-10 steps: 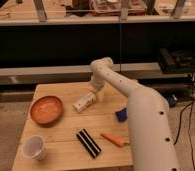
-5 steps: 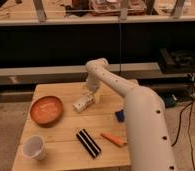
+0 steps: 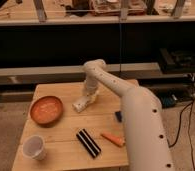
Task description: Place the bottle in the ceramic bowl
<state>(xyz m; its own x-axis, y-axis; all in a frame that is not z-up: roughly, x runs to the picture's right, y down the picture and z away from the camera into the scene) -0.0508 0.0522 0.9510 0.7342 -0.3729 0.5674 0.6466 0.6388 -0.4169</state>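
The small white bottle [image 3: 82, 104] lies on its side on the wooden table [image 3: 66, 131], near the middle of the far half. My gripper [image 3: 91, 96] hangs straight down from the white arm and sits right at the bottle's right end, touching or just over it. The orange-brown ceramic bowl [image 3: 46, 110] stands to the left of the bottle, a short gap away, with nothing in it.
A white cup [image 3: 34, 147] stands at the table's front left corner. A black striped block [image 3: 88, 143] and an orange carrot-like piece [image 3: 113, 139] lie near the front. A small blue thing [image 3: 118, 116] shows beside my arm. Dark shelving runs behind the table.
My arm swung left and came down, bringing the gripper from above and to the right of the bottle onto its right end. The bottle and bowl stayed put.
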